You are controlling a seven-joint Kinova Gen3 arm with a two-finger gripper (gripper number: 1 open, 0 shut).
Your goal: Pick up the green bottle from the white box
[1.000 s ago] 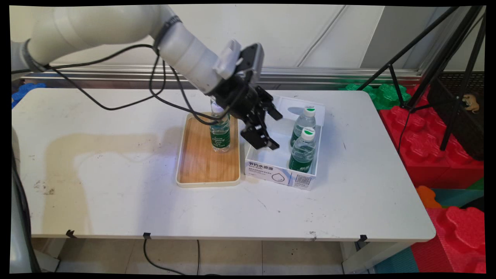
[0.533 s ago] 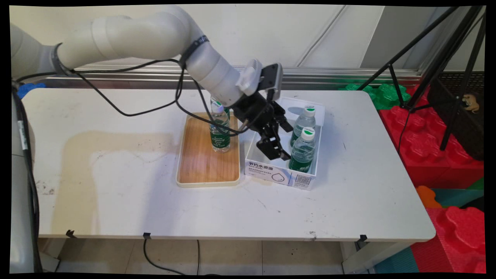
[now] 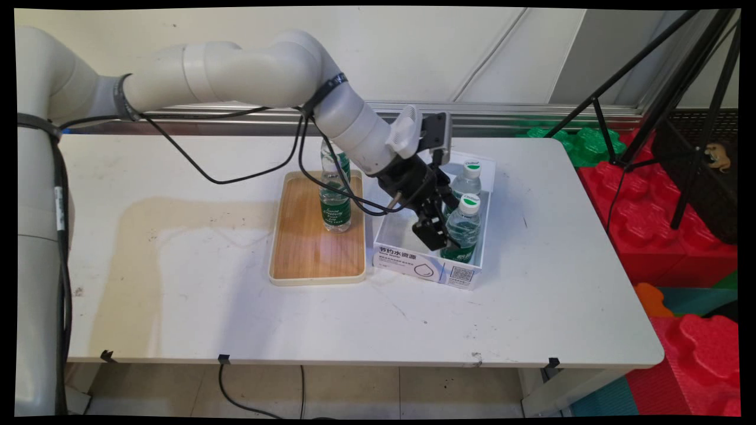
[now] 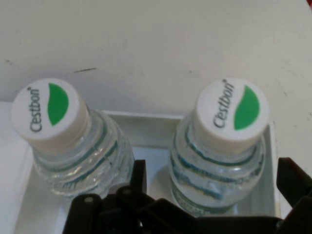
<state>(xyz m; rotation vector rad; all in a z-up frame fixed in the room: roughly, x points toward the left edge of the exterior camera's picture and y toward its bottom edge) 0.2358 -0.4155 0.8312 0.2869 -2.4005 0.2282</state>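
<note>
The gripper (image 3: 440, 227) is seen lowered into the white box (image 3: 428, 265), its fingers spread wide and holding nothing. In the hand view, the right-hand bottle (image 4: 222, 146) stands between the two fingers (image 4: 292, 180), one finger showing at each side of its body; contact with either cannot be confirmed. In the main view this is the nearer bottle (image 3: 462, 227), at the box's front right, upright with its long axis vertical. A second capped bottle (image 3: 466, 183) stands just behind it in the box. Left of the box, a wooden tray (image 3: 307, 260) carries a third upright bottle (image 3: 335, 203), well apart from the gripper.
</note>
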